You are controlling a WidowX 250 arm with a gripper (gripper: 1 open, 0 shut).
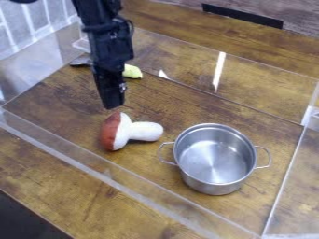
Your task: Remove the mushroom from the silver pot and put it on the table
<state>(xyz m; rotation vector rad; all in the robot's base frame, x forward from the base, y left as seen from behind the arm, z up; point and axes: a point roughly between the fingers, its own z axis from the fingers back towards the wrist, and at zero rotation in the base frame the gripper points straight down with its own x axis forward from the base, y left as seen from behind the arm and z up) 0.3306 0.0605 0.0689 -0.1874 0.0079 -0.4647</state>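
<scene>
You have a mushroom [126,132] with a reddish-brown cap and white stem left of centre, a shiny silver pot [214,158] at lower right, a black gripper [111,97] at upper left, a yellow-green vegetable [132,71] behind it, all on a dark brown grained table [249,89].
</scene>
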